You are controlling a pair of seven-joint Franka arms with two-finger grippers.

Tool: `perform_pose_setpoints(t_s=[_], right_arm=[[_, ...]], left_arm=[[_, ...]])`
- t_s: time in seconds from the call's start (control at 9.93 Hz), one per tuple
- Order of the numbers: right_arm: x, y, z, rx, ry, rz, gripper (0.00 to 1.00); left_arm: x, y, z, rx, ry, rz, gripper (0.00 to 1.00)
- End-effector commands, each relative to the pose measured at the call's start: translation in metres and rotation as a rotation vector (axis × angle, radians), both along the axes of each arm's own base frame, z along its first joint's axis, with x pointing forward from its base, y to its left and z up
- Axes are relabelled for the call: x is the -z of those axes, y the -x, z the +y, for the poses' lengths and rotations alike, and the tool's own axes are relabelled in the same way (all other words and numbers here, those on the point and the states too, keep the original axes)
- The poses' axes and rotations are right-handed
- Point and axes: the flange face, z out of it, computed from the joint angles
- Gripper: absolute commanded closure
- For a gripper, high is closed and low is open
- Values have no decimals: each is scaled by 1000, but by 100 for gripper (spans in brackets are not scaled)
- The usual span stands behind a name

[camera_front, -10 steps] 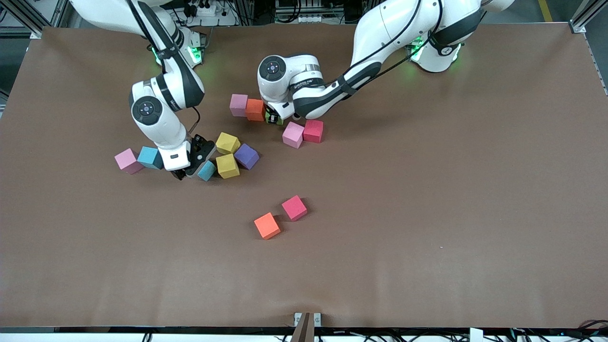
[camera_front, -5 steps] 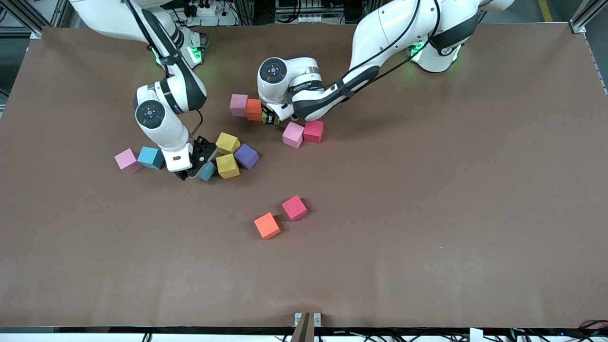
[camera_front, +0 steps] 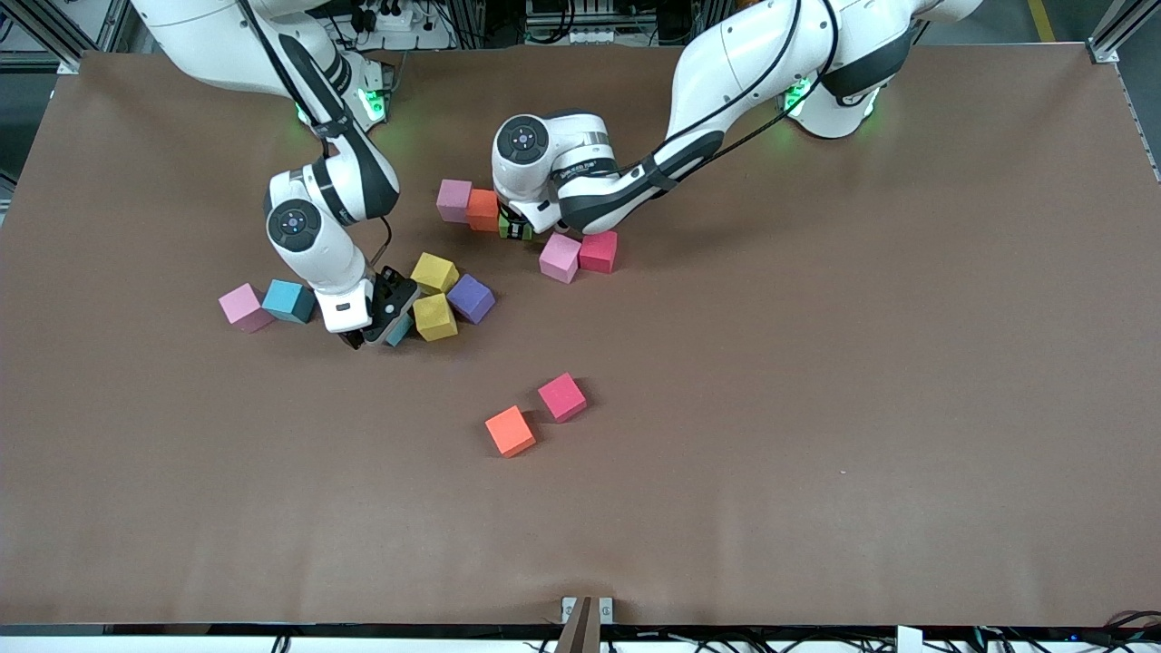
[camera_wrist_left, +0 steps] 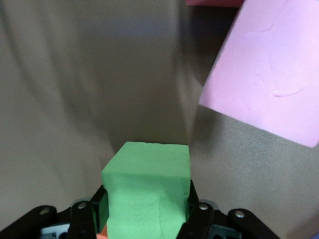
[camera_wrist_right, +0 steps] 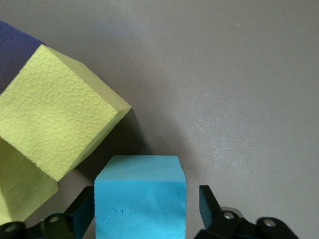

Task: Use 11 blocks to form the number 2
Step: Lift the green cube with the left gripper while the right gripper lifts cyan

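Between left fingers, green block

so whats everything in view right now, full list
pink cubes: 3, pale pink to mauve; one toward the right arm's end of the table, one beside an orange cube, one beside the crimson cube
orange cubes: 2; one in the row by the left gripper, one nearest the front camera
crimson cube: 1
hot-pink cube: 1, beside the nearer orange one
yellow cubes: 2, clustered with the purple cube
purple cube: 1
light blue cubes: 2; one beside a pink cube, one between the right gripper's fingers
green cube: 1, held
table: 1, brown
left gripper: shut on the green cube
right gripper: open, straddling a light blue cube
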Motion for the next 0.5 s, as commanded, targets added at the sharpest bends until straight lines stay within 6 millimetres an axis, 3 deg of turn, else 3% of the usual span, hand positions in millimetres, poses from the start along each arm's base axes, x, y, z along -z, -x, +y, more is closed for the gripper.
perform_pose_setpoints(t_s=[0.0, 0.2, 0.4], right_arm=[[-2, -1, -5, 5, -16, -4, 100], [-5, -2, -4, 4, -17, -9, 100], [-10, -8, -17, 51, -18, -17, 100]], left_arm=[[-3, 16, -7, -170, -37, 24, 73], [1, 25, -6, -159, -47, 28, 73], [2, 33, -7, -179, -58, 40, 73]])
